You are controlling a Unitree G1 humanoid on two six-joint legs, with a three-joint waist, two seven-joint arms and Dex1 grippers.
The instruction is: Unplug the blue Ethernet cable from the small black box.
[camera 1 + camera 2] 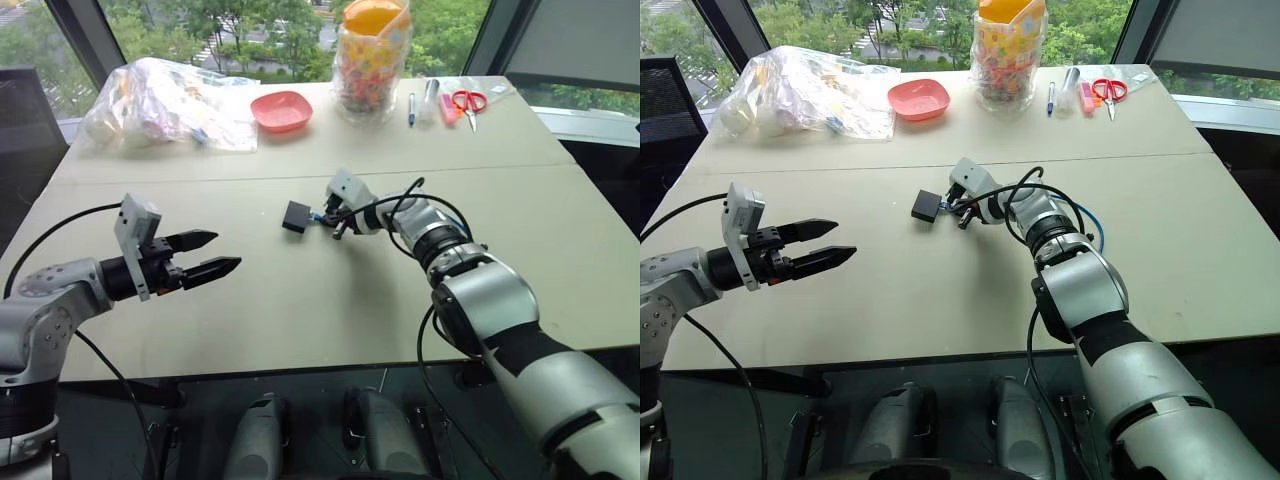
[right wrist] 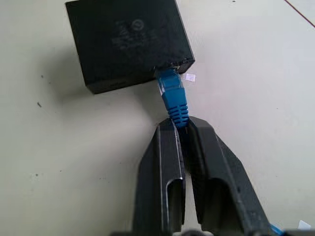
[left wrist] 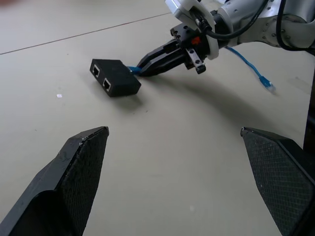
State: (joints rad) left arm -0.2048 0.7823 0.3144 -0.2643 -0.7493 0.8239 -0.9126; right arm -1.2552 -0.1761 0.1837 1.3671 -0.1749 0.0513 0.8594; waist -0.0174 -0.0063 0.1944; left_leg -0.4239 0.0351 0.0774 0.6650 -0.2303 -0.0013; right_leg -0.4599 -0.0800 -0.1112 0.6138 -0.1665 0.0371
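Observation:
The small black box [image 2: 128, 42] hangs by the cable just above the middle of the table [image 1: 300, 310]. The blue Ethernet cable [image 2: 173, 96] is plugged into the side of the box that faces my right arm. My right gripper [image 2: 179, 125] is shut on the cable's blue boot, just behind the plug, and its tips stop short of the box. From there the cable [image 3: 248, 64] trails back under the right arm to a loose plug lying on the table. My left gripper [image 1: 225, 250] hangs open above the table's left part, well apart from the box [image 1: 296, 216], with nothing between its fingers.
At the table's far side stand a pink bowl [image 1: 281, 109], a clear plastic bag of items [image 1: 165, 100] and a jar of colourful pieces [image 1: 372, 60]. A pen [image 1: 411, 108] and red scissors [image 1: 467, 103] lie at the far right.

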